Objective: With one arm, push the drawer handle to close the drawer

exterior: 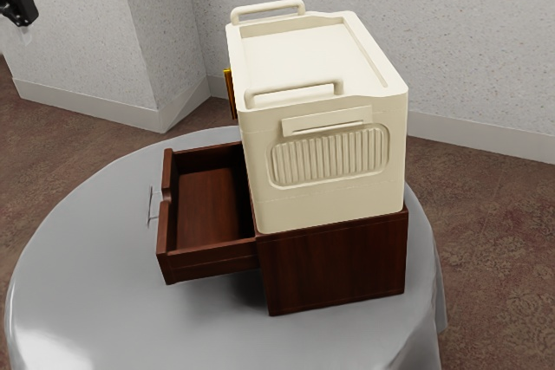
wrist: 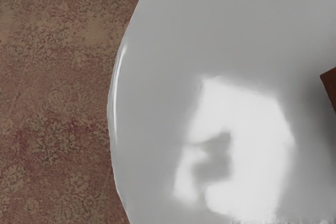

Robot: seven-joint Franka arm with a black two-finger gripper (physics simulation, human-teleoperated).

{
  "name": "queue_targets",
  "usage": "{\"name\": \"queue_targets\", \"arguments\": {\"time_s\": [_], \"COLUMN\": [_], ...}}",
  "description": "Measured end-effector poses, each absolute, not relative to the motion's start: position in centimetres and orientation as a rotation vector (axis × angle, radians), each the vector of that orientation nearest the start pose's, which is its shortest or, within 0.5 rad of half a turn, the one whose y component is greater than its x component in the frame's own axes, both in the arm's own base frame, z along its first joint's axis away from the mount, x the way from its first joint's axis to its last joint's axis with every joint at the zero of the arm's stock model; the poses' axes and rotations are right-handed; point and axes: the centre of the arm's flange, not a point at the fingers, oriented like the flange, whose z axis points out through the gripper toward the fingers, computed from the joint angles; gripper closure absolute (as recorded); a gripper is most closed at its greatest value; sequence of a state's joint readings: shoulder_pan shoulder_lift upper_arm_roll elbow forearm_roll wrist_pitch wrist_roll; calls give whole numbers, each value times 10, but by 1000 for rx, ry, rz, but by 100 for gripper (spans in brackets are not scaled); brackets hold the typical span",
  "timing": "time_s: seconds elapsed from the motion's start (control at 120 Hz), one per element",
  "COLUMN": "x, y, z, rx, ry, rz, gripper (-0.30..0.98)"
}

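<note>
Drawer handle [exterior: 150, 205] and gripper [exterior: 22, 13] stand well apart: in the exterior view the jaws are up at the left edge, while the handle sits lower and toward the exterior view's right, on the outer face of the drawer [exterior: 208, 261]. Whether the jaws are wide or narrow, I cannot tell. The drawer is pulled well out of its dark wooden cabinet [exterior: 338, 268], its inside bare to the eye, and its front points to the exterior view's left. On the cabinet rests a cream box [exterior: 329, 195] with two raised handles on top and a ribbed panel on its side; a small yellow thing [exterior: 231, 94] pokes out beside it. Under everything is a round table [exterior: 78, 257] in shiny grey cloth. The wrist view has a corner of dark wood [wrist: 329, 85] near the cloth's bright glare, with patterned carpet [wrist: 52, 98] past the table's edge.
</note>
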State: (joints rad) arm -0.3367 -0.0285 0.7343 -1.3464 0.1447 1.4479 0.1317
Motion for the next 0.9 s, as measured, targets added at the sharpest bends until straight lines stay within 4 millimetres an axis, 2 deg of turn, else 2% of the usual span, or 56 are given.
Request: {"name": "queue_targets", "arguments": {"time_s": [0.142, 0.15, 0.192, 0.233, 0.283, 0.358, 0.458, 0.533, 0.6, 0.633, 0.683, 0.742, 0.783, 0.85, 0.9], "x": [500, 499, 480, 462, 450, 444, 455, 447, 436, 415, 372, 325, 302, 293, 293], "y": [170, 165, 141, 128, 132, 138, 140, 142, 151, 146, 131, 120, 127, 132, 137], "z": [730, 737, 801, 836, 848, 850, 824, 804, 761, 743, 730, 685, 640, 580, 548], "rx": [-2991, -2990, -2980, -2979, -2980, -2987, -3013, -3083, -3166, -3193, -3187, -3174, -3165, -3161, -3153], "ry": [-245, -233, -166, -124, -137, -155, -151, -103, -64, -32, -11, -27, -84, -124, -154], "rz": [-142, -162, -353, -456, -481, -463, -348, -287, -179, -156, -169, -116, -69, 26, 88], "gripper": [2, 2, 2, 2, 2, 2, 2, 2, 2, 2, 2, 2, 2, 2, 2]}}
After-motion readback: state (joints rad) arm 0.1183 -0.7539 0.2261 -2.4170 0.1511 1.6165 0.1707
